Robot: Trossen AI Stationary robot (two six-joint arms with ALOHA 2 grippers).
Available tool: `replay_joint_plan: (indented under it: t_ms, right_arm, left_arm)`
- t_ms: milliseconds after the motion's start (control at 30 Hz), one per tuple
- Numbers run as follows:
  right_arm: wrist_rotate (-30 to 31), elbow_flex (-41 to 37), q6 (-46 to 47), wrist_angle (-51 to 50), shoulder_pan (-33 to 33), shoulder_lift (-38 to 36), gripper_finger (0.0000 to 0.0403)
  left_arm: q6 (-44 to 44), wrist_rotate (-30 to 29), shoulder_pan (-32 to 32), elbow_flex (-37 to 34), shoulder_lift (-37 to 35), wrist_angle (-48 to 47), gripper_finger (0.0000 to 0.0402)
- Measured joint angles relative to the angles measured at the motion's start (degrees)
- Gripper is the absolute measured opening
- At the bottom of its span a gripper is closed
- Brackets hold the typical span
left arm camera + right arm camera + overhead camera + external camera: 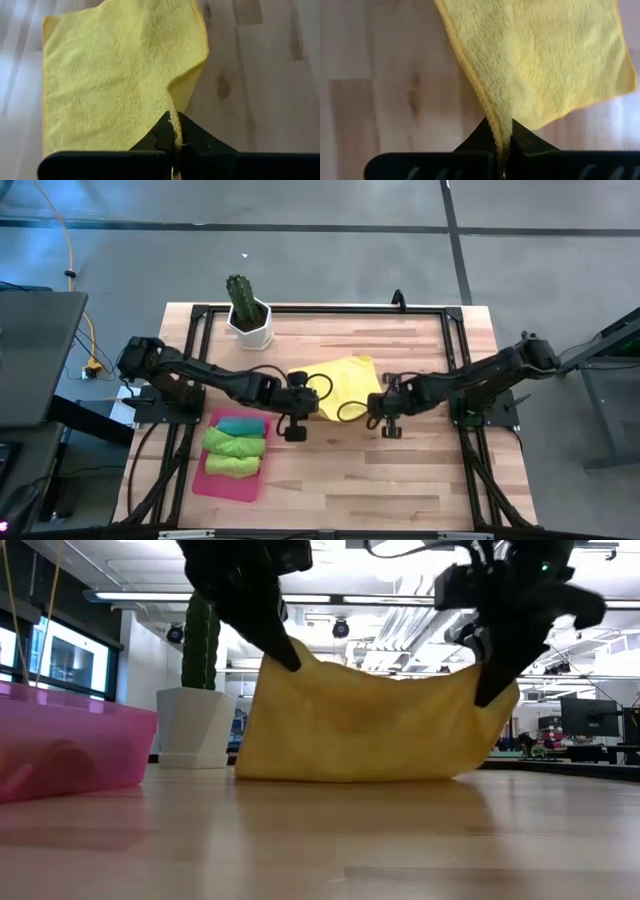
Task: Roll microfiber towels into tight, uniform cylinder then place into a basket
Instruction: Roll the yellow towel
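A yellow microfiber towel (345,380) stands up from the middle of the table, strung between my two grippers. My left gripper (298,408) is shut on its near-left corner and my right gripper (385,412) on its near-right corner. In the low view the towel (370,720) hangs as a sheet between them, its lower edge (350,776) on the wood. The pink basket (228,488) lies near the table's left front. In it lie a teal roll (240,426), a green roll (235,444) and a lime green roll (232,466). My left gripper pinches the towel's near-left corner (173,120) between its two fingers, slanting down from the table's left side. That corner is lifted off the table; the cloth falls away from it to the wood. I cannot tell whether one layer or several. My right gripper pinches the towel's near-right corner (501,122) between its two fingers, pointing steeply down. The hemmed edge runs into the fingers. This corner is raised too, and the top edge (400,675) sags slightly between the two holds.
A cactus in a white pot (247,315) stands at the table's far left. A black frame (330,308) runs round the tabletop. Bare wood lies in front of the towel and toward the right front (400,480).
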Motion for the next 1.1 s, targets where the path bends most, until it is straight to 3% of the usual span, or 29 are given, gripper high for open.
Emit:
replay_joint_plan:
  t_ms: [633,1100]
  right_arm:
    - [0.0,0.0,10.9,3.2,9.3,0.0,0.0004]
    - [0.0,0.0,15.8,3.1,12.5,0.0,0.0120]
  left_arm:
    - [-5.8,-1.1,-6.2,0.0,0.0,1.5,0.0000]
    - [-9.8,0.1,-6.5,0.0,0.1,1.4,0.0000]
